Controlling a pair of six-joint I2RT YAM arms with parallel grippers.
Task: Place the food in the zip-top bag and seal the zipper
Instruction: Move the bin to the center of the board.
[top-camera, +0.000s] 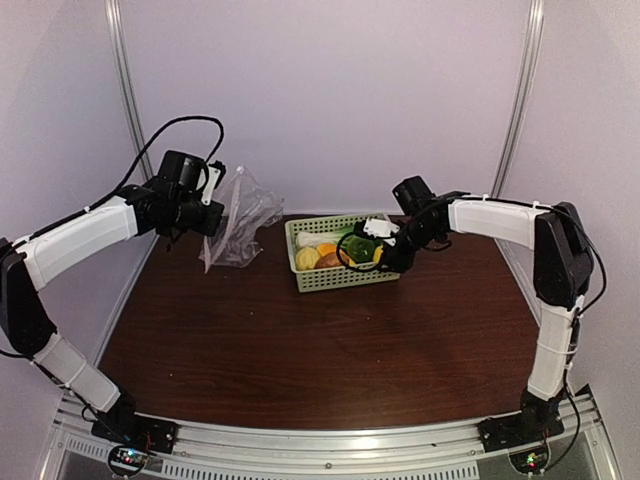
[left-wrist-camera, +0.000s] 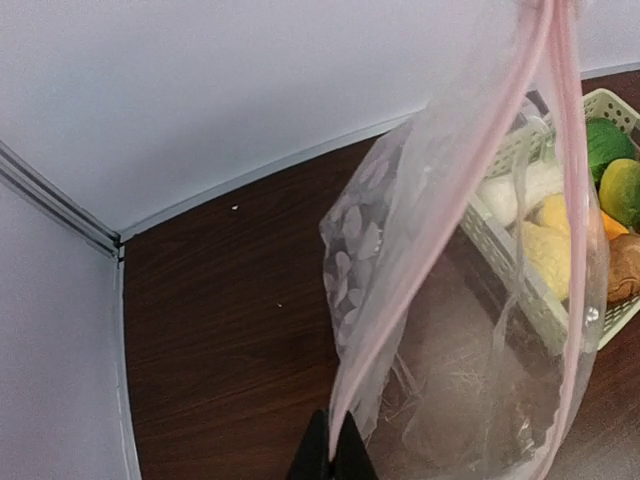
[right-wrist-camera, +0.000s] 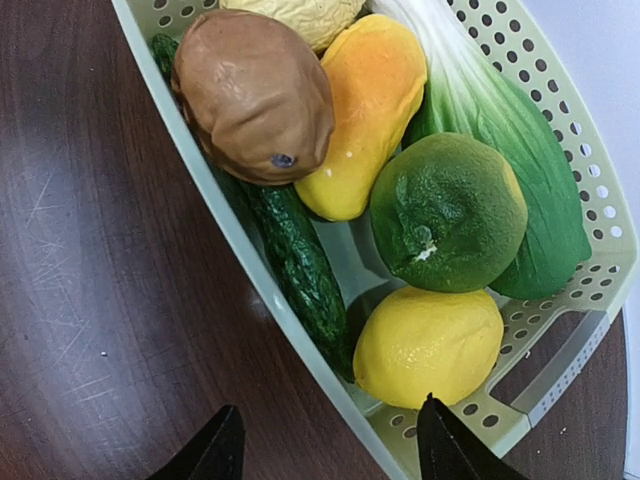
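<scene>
My left gripper (left-wrist-camera: 330, 452) is shut on the pale pink zipper (left-wrist-camera: 440, 240) of the clear dotted zip-top bag (top-camera: 238, 218) and holds it hanging at the table's back left. The bag's mouth gapes in the left wrist view (left-wrist-camera: 470, 330). The food lies in the pale green basket (top-camera: 340, 277): a yellow lemon (right-wrist-camera: 430, 345), a green lime (right-wrist-camera: 448, 212), a dark cucumber (right-wrist-camera: 296, 262), an orange mango (right-wrist-camera: 362, 110), a brown piece (right-wrist-camera: 255, 95) and a white-green leafy vegetable (right-wrist-camera: 500, 120). My right gripper (right-wrist-camera: 330, 445) is open just above the basket's right end, straddling its near wall by the lemon.
The basket sits at the back centre of the dark wooden table (top-camera: 330, 350). White walls stand close behind and at both sides, with a metal post (top-camera: 125, 80) at the back left. The bag hangs just left of the basket.
</scene>
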